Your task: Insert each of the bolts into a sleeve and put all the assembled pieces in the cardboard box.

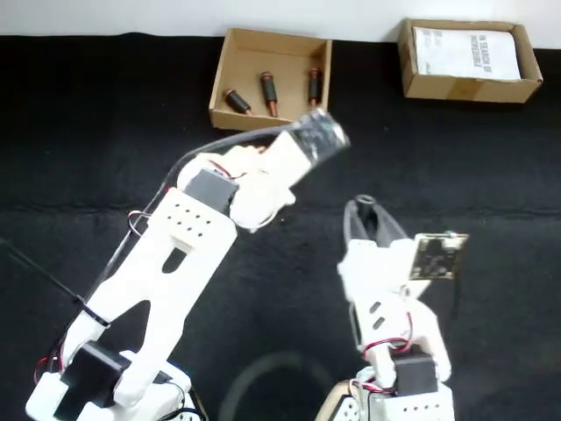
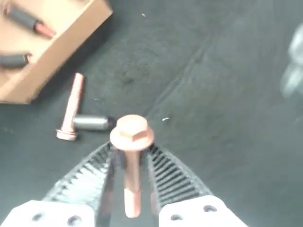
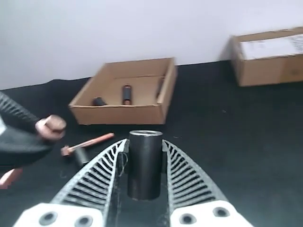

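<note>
Bolt (image 2: 132, 137) clamped in closed left tool (image 2: 131, 147), sleeve (image 3: 144, 165) clamped in closed right tool (image 3: 144, 142), cardboard box (image 1: 263, 53) at 12 o'clock.

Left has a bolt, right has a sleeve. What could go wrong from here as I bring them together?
1. The bolt lies crosswise in the left gripper, head on one side and shank free on the other, so its shank may not line up with the sleeve in the right gripper without tilting a wrist.
2. A spare bolt and spare sleeve lie beside the cardboard box; a low pass could scatter them.
</note>
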You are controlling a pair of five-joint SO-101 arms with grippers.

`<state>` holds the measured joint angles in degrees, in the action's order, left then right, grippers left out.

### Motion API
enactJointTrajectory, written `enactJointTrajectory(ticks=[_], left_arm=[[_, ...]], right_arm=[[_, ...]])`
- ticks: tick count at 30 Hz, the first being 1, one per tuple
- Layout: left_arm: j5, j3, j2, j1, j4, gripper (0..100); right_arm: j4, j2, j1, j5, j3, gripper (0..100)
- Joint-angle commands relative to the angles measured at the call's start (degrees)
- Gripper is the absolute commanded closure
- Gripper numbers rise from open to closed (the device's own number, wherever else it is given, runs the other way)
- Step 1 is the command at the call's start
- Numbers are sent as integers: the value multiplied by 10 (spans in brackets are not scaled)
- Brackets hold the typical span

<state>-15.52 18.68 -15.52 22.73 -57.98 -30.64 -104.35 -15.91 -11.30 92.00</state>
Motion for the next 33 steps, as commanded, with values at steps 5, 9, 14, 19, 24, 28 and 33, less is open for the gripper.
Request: enactJointTrajectory(ticks=[5,9,14,19,24,28,33], left_arm=[[16,-26,-35,-85,29,990],[-71,-20,-92,-125,47,990],[105,-7,-154,-124,157,990],[244,39,-204,-89,192,990],[359,87,-253,-34,205,990],[433,96,-261,-19,220,990],[452,91,-264,-33,245,990]], right_arm=[[59,-5,-76,63,52,991],[62,-5,-97,82,56,991],[64,-5,-100,77,65,991],[118,-5,-98,77,90,991],[175,-5,-97,77,97,991],[235,-1,-98,76,116,991],[266,0,-98,47,116,991]])
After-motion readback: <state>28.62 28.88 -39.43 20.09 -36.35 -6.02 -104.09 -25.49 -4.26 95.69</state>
